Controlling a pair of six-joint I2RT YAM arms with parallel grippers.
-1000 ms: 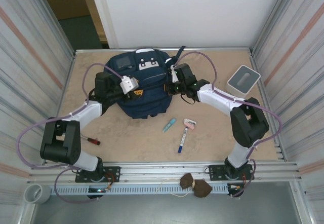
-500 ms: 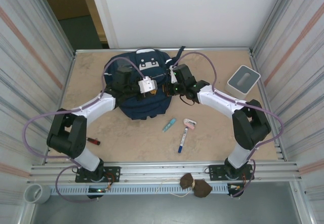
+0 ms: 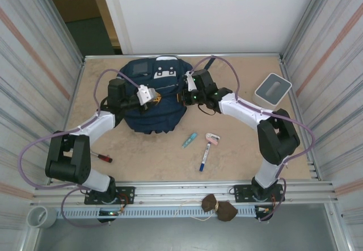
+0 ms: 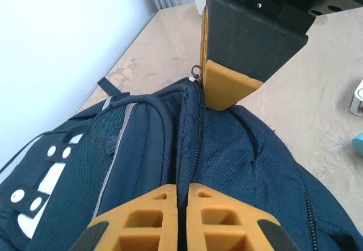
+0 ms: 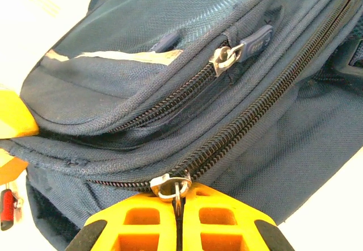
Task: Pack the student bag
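Barely begun, it seems: the bag (image 3: 156, 120) lies zipped at the table's (image 3: 244, 154) far middle, left gripper (image 4: 181, 205) pinched shut on its seam, right gripper (image 5: 180, 203) clamping a zip pull (image 5: 174, 184), while a pen (image 3: 203, 159) and screwdriver (image 3: 103, 157) lie unpacked nearby.

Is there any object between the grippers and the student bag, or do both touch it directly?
Nothing visible stands between them. The right gripper is shut on the metal zipper pull of the student bag, the left gripper on its fabric beside that zipper.
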